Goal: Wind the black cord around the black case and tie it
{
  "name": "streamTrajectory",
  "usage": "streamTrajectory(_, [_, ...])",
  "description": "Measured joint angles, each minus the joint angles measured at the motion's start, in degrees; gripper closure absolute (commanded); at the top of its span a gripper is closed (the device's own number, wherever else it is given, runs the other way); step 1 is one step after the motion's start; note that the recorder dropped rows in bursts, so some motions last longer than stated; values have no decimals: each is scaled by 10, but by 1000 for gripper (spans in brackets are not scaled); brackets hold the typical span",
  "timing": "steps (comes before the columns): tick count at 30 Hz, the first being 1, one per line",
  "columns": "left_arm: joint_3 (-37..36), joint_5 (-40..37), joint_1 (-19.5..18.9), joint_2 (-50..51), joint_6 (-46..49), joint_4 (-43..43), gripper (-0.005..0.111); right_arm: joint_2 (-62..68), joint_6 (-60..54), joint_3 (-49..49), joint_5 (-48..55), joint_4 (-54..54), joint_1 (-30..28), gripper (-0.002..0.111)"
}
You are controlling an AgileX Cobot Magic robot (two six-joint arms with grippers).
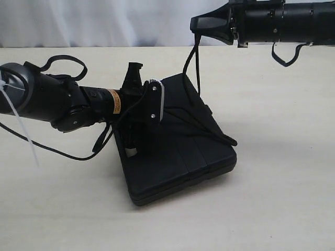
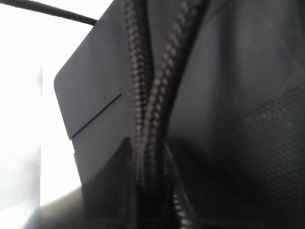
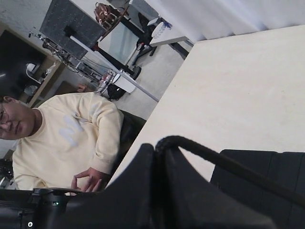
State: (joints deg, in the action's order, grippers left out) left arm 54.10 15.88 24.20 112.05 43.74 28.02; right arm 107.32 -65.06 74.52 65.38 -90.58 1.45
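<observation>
Taking the black cord (image 2: pixel 137 86) close to the black case (image 1: pixel 178 167) should keep it taut, for it looks limp and braided and lies across the case's top. Above the case your right pincer (image 1: pixel 196 24) pinches it; at the case's edge your left pincer (image 2: pixel 147 191) clamps two strands.

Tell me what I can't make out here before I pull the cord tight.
- Knot or plain crossing: in the exterior view the left arm covers that spot on the case.
- Cord beneath the case: hidden by the case in every view.
- Cord's ends: out of frame or hidden in the exterior view.
</observation>
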Motion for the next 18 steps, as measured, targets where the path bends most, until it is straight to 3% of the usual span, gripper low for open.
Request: streamTrajectory(18, [0, 17, 0, 3, -5, 0, 107, 0, 84, 0, 6, -7, 0, 104])
